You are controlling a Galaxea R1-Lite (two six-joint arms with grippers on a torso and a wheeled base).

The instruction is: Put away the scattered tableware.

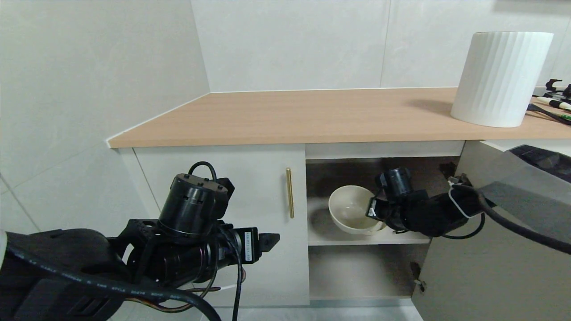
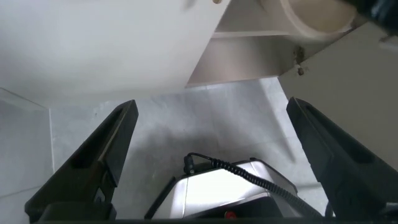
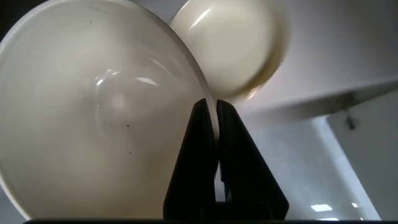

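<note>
Bowl [image 1: 350, 211] tilted over the upper shelf [image 1: 401, 238] of the open cabinet, its rim clamped in my right gripper [image 1: 374, 213]. A second cream piece [image 3: 230, 46] sits just beyond the tips. My left gripper [image 1: 267, 240] is spread wide and empty, before the closed door [image 1: 223, 178].

Soft even light, dim cabinet [image 1: 348, 171] interior, glints on bowl [image 3: 93, 124]

Cream bowl [image 1: 350, 209], tilted, inside open cabinet [image 1: 348, 171]

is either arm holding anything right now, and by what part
The right gripper holds a cream bowl by its rim, jaws pinched across the edge. The left gripper is open and empty.
</note>
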